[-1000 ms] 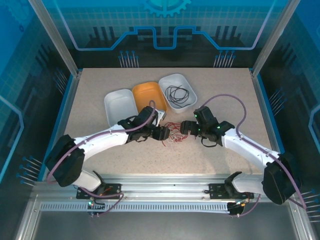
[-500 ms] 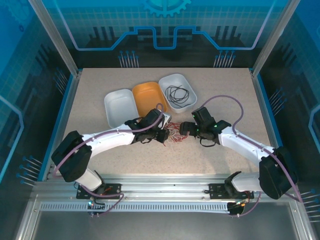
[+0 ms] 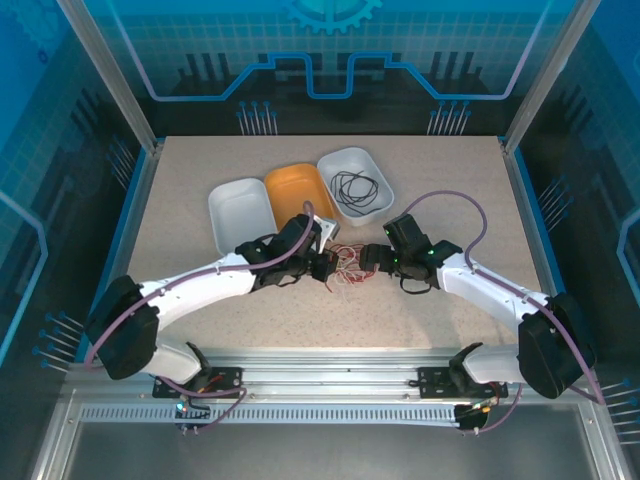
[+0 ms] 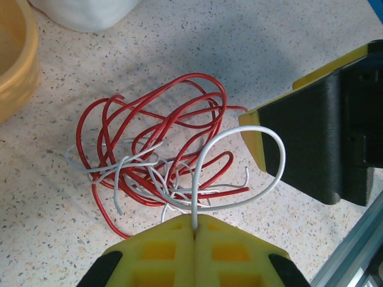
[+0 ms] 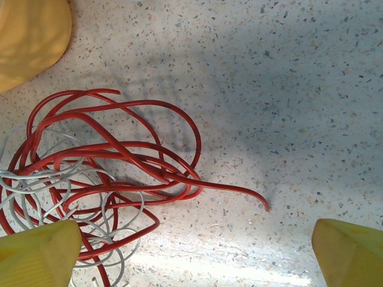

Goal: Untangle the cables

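Left hand [image 4: 194, 232] clamped on the white cable [image 4: 272, 143]! Red cable [image 4: 179, 89] tangle lies straight ahead of it; right hand [image 3: 371, 257] gapes wide just opposite.

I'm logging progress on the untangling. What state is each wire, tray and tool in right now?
Thin red wire: on the table, tangled with the white one.
Thin white wire: tangled with red, one loop pinched.
Thin black wire: coiled alone in the right white oval tray.
Orange oval tray: empty.
Left white oval tray: empty.
Left tool: shut on that white loop.
Right tool: open, holding nothing.
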Motion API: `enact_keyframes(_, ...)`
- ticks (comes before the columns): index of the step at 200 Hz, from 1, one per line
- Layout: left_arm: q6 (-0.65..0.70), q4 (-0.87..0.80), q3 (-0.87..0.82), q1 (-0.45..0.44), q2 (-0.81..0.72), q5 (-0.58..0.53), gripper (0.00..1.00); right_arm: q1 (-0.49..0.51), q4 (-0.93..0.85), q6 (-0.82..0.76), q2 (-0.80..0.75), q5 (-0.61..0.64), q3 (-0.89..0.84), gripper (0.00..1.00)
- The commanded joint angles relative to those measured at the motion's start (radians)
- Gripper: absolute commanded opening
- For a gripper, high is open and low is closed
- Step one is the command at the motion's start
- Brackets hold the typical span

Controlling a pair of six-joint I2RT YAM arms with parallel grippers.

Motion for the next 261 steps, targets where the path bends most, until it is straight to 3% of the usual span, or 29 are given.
enact_keyframes(1, -0.023, 0.022, -0.022, -0.005, -0.059, 0.036, 0.0, -0.009, 0.001, 0.013, -0.01, 0.016, -0.007, 1.0)
enact_keyframes(54, 0.059, 0.051, -0.03, -0.046, -0.188, 0.09, 0.0, -0.009, 0.049, 0.007, -0.021, -0.004, -0.03, 1.0)
enact_keyframes(122, 0.046, 0.092, -0.044, -0.051, -0.331, 0.108, 0.0, -0.011, 0.09, 0.007, -0.031, -0.027, -0.046, 1.0)
enact_keyframes(195, 0.067, 0.099, 0.021, -0.051, -0.331, 0.127, 0.0, -0.01, 0.112, -0.006, -0.063, -0.037, -0.069, 1.0)
enact_keyframes(261, 0.056, 0.043, 0.153, -0.049, -0.245, -0.01, 0.0, 0.014, 0.158, -0.03, -0.125, -0.049, -0.125, 0.99)
